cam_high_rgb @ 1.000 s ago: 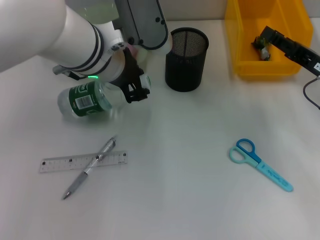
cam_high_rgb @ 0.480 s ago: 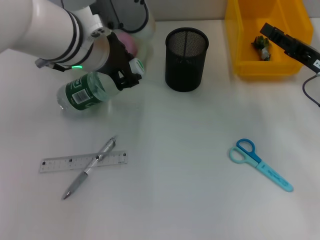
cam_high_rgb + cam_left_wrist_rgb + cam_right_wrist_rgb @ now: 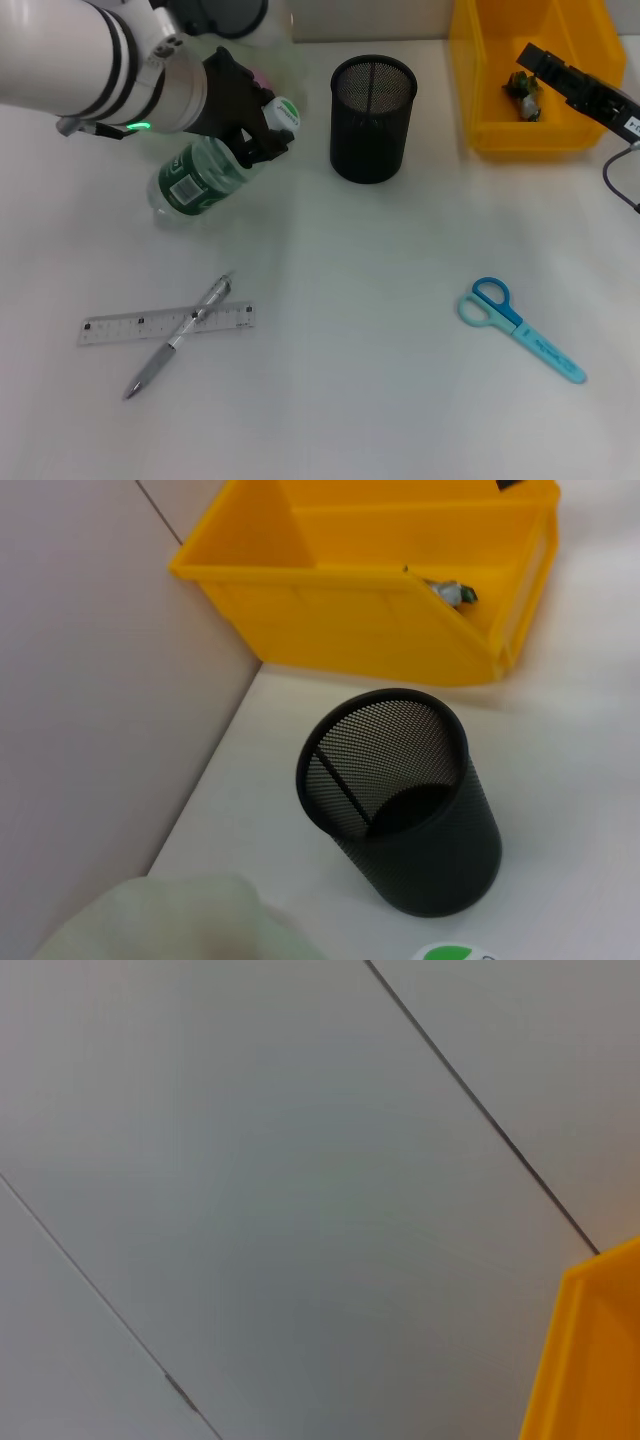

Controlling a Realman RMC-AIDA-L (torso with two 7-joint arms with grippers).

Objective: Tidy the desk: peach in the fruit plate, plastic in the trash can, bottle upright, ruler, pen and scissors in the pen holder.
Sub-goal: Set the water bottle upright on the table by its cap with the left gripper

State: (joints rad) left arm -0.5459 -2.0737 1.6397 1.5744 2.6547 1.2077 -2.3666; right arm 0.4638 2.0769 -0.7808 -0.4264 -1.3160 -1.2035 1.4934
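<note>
My left gripper is shut on the neck of the clear, green-labelled bottle. The bottle is tilted, its cap raised toward the black mesh pen holder and its base near the desk. A sliver of the pink peach shows behind the gripper. The ruler and the pen lie crossed at the front left. The blue scissors lie at the front right. My right gripper hangs over the yellow trash can, which holds crumpled plastic.
In the left wrist view the pen holder stands empty in front of the yellow trash can, close to the back wall. A black cable runs off the right edge. Open desk lies between pen holder and scissors.
My left gripper has lifted the bottle's neck and swung it back and up. The bottle now stands steeper than before. The right arm has hardly moved.
</note>
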